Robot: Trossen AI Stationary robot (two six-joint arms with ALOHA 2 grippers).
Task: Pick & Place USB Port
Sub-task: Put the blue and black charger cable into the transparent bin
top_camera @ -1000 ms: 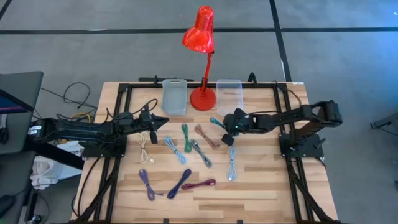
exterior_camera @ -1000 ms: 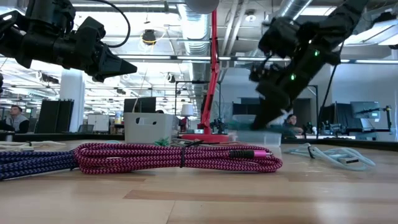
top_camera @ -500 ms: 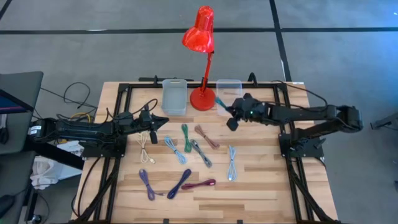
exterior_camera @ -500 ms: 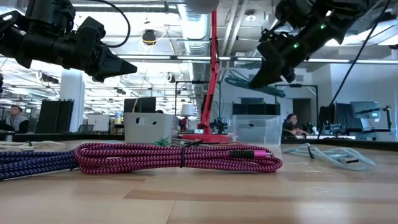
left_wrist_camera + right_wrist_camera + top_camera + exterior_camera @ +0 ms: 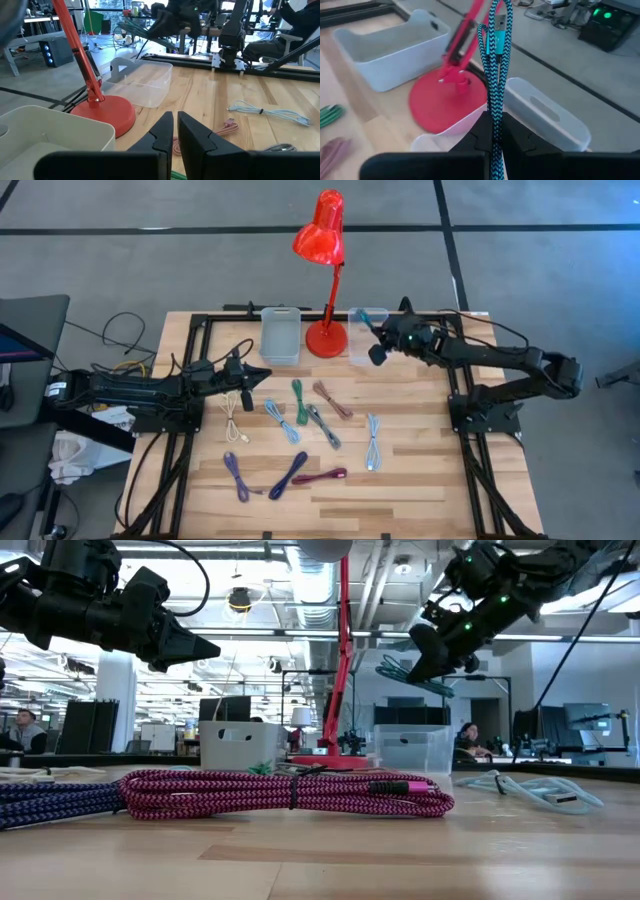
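Above the clear bin (image 5: 369,330), right gripper (image 5: 377,343) clamps a teal cable (image 5: 495,60); left gripper (image 5: 262,374), fingers closed, hovers at left.

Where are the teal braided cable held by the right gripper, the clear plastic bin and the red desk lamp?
teal braided cable (image 5: 496,65): right wrist view, on the folded braided strands.
clear plastic bin (image 5: 555,122): right wrist view, on its side wall.
red desk lamp (image 5: 326,338): high view, on its round base.

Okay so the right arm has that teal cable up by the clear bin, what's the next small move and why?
Probably lower and release: the right gripper holds the teal cable above the clear bin, well off the table in the low view, so dropping from there could miss.
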